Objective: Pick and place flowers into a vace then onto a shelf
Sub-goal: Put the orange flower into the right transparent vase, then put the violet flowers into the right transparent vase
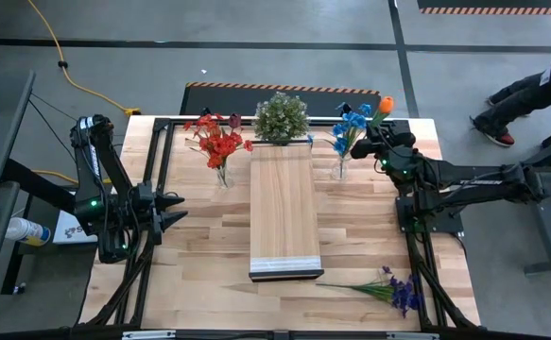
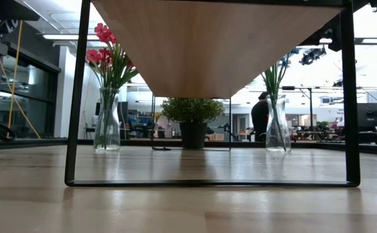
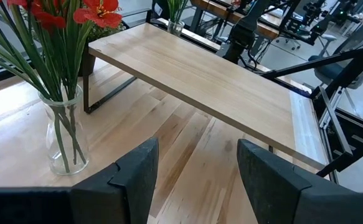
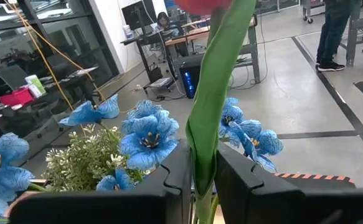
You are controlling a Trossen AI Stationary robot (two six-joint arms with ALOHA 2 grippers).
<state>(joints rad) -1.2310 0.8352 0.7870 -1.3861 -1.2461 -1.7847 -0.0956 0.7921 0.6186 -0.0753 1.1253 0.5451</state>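
My right gripper [image 1: 370,135] hovers over the glass vase [image 1: 341,171] of blue flowers [image 4: 149,138] at the table's far right and is shut on the orange flower [image 1: 385,104]. My left gripper [image 3: 197,168] is open and waits at the table's left, touching nothing. A second glass vase [image 3: 63,137] holds the red flowers [image 1: 220,142] and stands on the table left of the shelf [image 1: 284,212]. The purple flowers [image 1: 393,289] lie flat on the table near its near right corner. My right gripper pinches the orange flower's thick green stem [image 4: 201,163] between its two fingers [image 4: 237,180], some way below the bloom [image 4: 206,5]. The fingers lie across the stem. The flower is lifted and tilted, its bloom above the blue flowers; the gripper hides the stem's lower end.
A bushy potted plant [image 1: 280,118] stands at the shelf's far end. The shelf rests on thin black metal legs [image 2: 78,97] in the table's middle. Black frame rails [image 1: 157,179] run along both table sides. A person [image 1: 540,80] stands beyond the far right corner.
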